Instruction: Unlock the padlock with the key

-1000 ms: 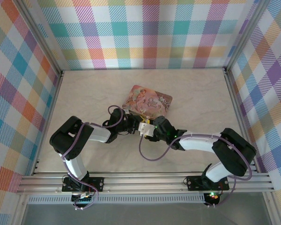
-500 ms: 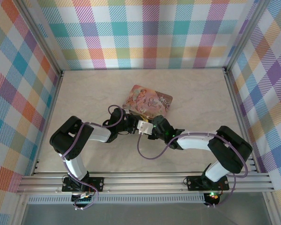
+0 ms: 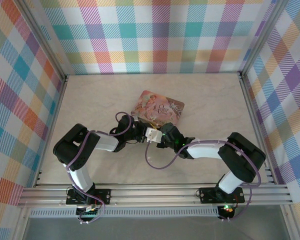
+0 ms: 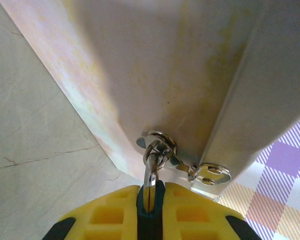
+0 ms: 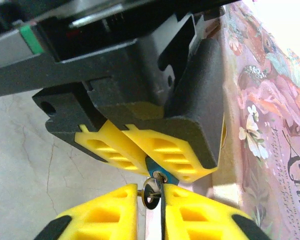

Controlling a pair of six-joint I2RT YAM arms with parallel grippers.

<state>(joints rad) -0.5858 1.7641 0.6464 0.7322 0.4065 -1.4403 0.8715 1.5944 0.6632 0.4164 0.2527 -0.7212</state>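
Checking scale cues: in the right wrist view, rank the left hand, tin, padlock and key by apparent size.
1. left hand, inflated by nearness
2. tin
3. padlock and key: both tiny, partly hidden, unranked

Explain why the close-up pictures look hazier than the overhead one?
Top external view: even light, sharp throughout, only faint shadows on the table. Left wrist view: the tin's wall sits so close it blurs into a pale wash, while the metal ring glints. Right wrist view: the yellow fingers are crisp, the tin's print softer, the upper right corner blown out white.
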